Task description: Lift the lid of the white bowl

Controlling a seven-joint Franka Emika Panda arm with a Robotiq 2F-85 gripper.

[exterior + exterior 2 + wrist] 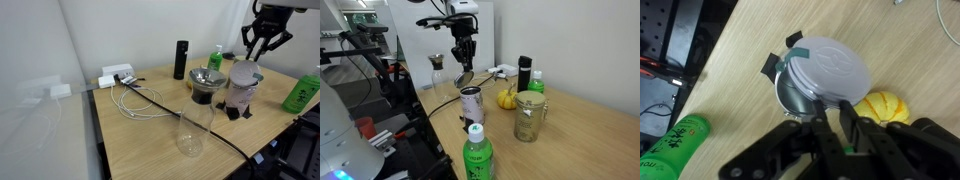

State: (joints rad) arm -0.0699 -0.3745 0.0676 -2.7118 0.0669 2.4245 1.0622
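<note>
Whitish-grey lid (835, 68) hangs clamped in the jaws (by its rim), above the white bowl (790, 100).

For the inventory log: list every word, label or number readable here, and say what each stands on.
No text but お茶 can be read in any view.
near green bottle: label reads お茶.
far green bottle: too small to tell whether there is any print.
lid: no print shows.
</note>
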